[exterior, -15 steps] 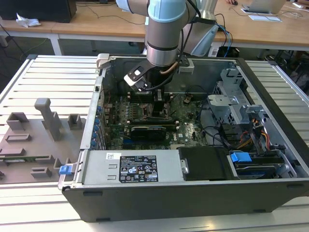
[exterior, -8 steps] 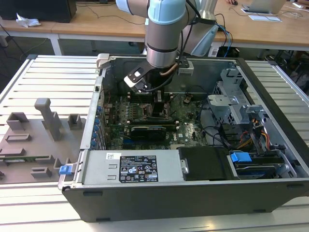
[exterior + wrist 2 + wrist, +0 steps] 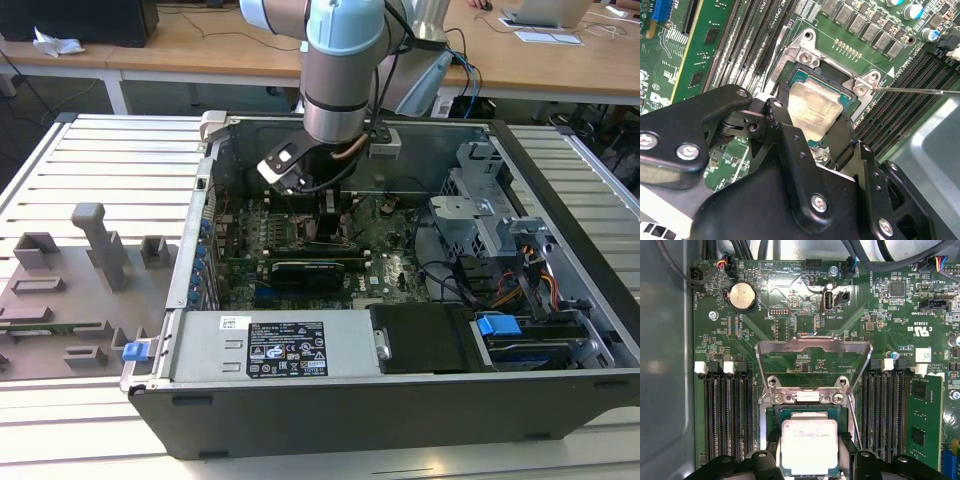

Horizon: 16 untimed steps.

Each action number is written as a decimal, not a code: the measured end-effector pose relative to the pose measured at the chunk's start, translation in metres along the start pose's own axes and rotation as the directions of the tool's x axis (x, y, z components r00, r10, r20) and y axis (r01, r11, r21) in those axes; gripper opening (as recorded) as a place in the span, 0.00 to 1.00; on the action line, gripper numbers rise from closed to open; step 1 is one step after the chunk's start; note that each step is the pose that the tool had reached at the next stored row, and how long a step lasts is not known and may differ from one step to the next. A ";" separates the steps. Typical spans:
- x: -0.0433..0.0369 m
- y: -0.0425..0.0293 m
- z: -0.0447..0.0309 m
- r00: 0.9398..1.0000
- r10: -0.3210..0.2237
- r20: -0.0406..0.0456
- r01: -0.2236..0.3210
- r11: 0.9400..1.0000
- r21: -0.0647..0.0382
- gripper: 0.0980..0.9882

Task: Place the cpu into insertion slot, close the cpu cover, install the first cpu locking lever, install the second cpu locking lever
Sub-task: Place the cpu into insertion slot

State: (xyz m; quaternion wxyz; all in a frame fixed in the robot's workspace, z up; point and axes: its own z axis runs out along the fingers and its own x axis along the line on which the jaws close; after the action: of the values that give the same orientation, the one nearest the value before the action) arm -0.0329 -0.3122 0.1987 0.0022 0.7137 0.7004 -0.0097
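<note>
The cpu (image 3: 809, 445), a silvery-grey square chip, lies level in or just over the insertion slot (image 3: 771, 412), a black socket on the green board. My gripper (image 3: 809, 456) has a black finger against each of two opposite chip edges. In the second wrist view the cpu (image 3: 812, 107) sits between the fingers (image 3: 844, 132) inside the slot (image 3: 810, 72). The cpu cover (image 3: 812, 345) is swung open, away from the socket, its window showing the board behind. A thin locking lever (image 3: 920, 91) sticks out sideways. In the exterior view the gripper (image 3: 325, 215) reaches down into the case.
Long black memory slots (image 3: 727, 415) flank the socket on both sides, and a green card (image 3: 925, 420) stands beyond one bank. A coin battery (image 3: 742, 295) and cables lie past the cover. The case holds a power supply (image 3: 270, 345) and drive cage (image 3: 490, 210). Grey fixtures (image 3: 95, 250) stand outside.
</note>
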 end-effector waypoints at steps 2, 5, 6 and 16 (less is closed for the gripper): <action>0.0000 0.0000 0.0001 1.000 0.000 0.000 0.000 1.000 0.000 0.50; 0.0000 0.0000 0.0003 1.000 0.000 0.000 0.000 1.000 0.000 0.58; 0.0000 0.0000 0.0003 1.000 0.000 0.000 0.000 1.000 0.000 0.58; 0.0015 -0.0002 -0.0179 1.000 0.000 0.001 0.000 1.000 0.000 0.42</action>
State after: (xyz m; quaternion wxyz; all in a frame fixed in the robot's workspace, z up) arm -0.0328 -0.3104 0.2166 0.0026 0.7136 0.7004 -0.0100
